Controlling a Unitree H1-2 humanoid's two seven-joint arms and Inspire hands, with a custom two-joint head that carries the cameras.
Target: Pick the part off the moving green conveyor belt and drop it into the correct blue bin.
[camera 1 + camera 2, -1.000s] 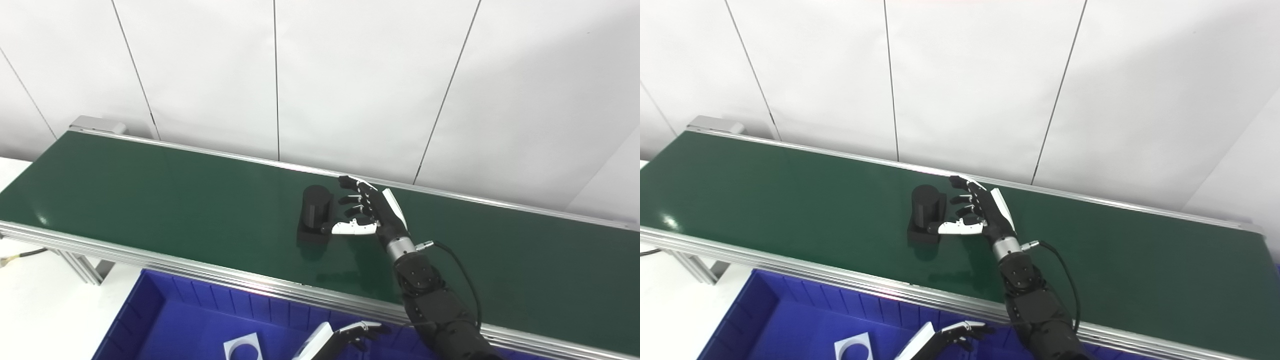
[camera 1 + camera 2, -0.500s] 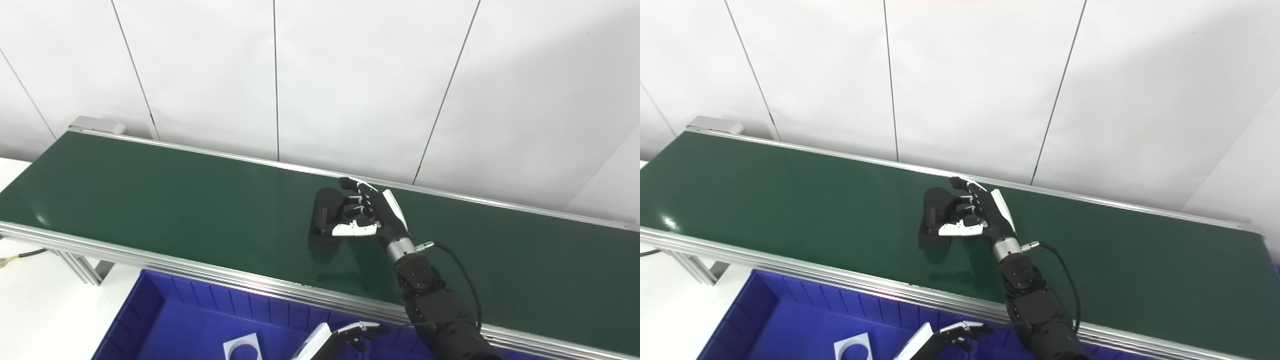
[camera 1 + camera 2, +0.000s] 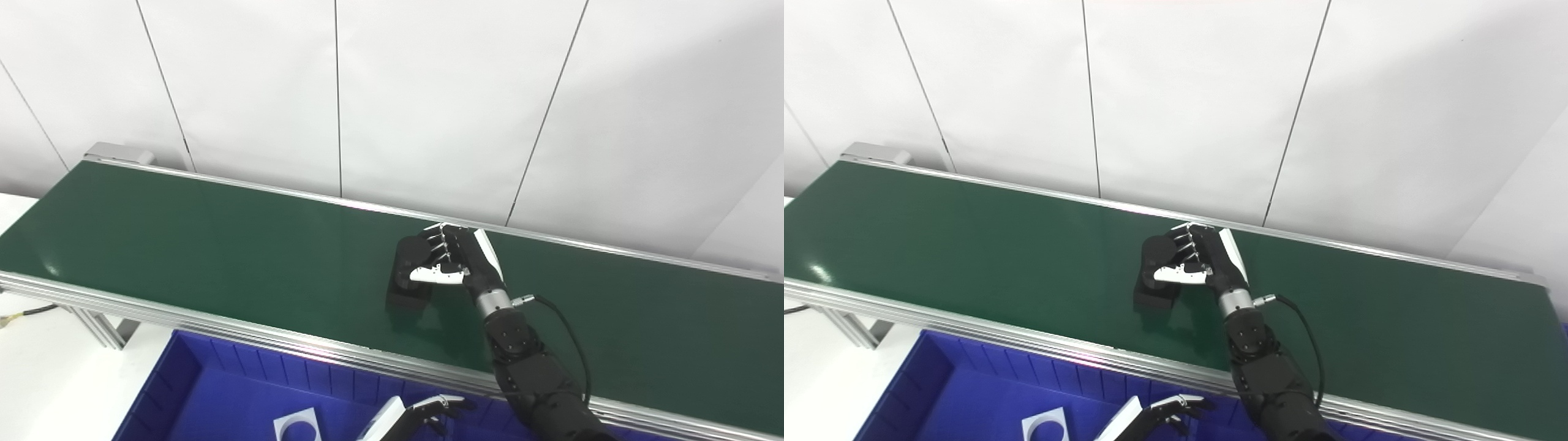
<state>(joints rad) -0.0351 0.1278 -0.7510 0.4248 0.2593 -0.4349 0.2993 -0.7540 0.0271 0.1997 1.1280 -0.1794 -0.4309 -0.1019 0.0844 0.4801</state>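
Note:
A black part (image 3: 409,272), a short cylinder on a square base, stands near the middle of the green conveyor belt (image 3: 214,239). My right hand (image 3: 453,260) is shut on the black part, fingers curled over the cylinder's far side and white thumb across its near side. The part's base looks tilted and partly off the belt. My left hand (image 3: 422,413) hovers low over the blue bin (image 3: 202,392) at the bottom edge, fingers apart and holding nothing.
A white square piece with a round hole (image 3: 298,424) lies in the blue bin. The belt's aluminium rail (image 3: 245,334) runs between belt and bin. A white panelled wall stands behind the belt. A white table (image 3: 49,373) is at the left.
The part rode rightward on the belt into my right hand. The hand's fingers closed around its cylinder, and the part now tilts up from the belt.

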